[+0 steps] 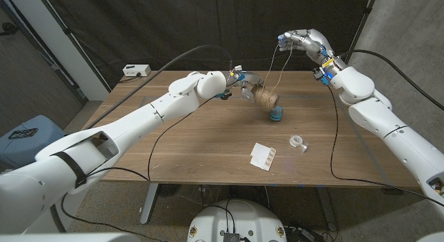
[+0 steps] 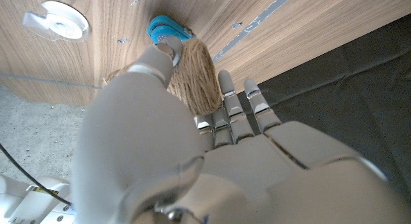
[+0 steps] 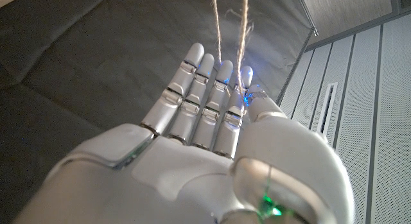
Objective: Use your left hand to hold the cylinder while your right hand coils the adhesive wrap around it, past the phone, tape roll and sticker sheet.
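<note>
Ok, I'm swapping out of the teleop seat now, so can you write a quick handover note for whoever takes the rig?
Left hand: grips the twine-wrapped cylinder, held above the table.
Right hand: raised above the table's far right, pinching the twine, which runs in two strands down to the cylinder.
Tape roll and sticker sheet lie nearer the front, untouched.
Done: much of the cylinder already looks covered.
Left: likely keep coiling around the cylinder, keeping the strand taut.
</note>
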{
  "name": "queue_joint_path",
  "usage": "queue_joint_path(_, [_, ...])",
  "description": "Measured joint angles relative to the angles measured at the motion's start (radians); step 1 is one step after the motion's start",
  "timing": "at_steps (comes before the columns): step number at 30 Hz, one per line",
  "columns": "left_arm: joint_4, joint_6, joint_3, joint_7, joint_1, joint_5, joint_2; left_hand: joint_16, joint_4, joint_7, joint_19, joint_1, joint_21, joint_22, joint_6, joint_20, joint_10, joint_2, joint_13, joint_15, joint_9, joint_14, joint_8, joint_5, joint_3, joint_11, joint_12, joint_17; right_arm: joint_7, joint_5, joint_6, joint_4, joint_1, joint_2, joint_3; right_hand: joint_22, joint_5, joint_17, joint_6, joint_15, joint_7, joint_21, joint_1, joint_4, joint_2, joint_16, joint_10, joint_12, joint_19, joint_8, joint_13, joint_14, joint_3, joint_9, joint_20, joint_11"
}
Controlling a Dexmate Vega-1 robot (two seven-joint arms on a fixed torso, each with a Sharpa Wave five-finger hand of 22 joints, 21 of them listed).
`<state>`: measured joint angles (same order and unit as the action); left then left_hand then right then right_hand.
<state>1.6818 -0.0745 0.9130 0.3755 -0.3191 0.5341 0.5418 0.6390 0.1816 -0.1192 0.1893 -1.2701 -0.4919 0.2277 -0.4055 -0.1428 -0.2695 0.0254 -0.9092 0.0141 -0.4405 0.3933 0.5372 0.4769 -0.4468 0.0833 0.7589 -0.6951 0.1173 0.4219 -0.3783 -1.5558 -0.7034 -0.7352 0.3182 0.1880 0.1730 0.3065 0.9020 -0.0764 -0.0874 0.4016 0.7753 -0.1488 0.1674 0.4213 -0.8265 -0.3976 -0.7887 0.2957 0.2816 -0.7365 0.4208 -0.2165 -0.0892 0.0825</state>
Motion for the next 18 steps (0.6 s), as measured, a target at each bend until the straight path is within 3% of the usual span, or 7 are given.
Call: queue_joint_path(18, [0.006,0.037,-0.020,-0.002,-0.009,-0.015,0.011,0.000,0.000,0.000,0.000,0.000,-0.004,0.000,0.000,0.000,0.000,0.000,0.000,0.000,0.000,0.000,0.000,-0.002,0.000,0.000,-0.001,0.005,-0.021,-0.008,0.021,0.036,0.019,0.013,0.011,0.000,0.000,0.002,0.000,0.000,0.000,0.000,0.004,0.000,0.004,0.000,0.000,0.000,0.000,-0.004,0.000,0.000,0.000,0.000,0.000,0.000])
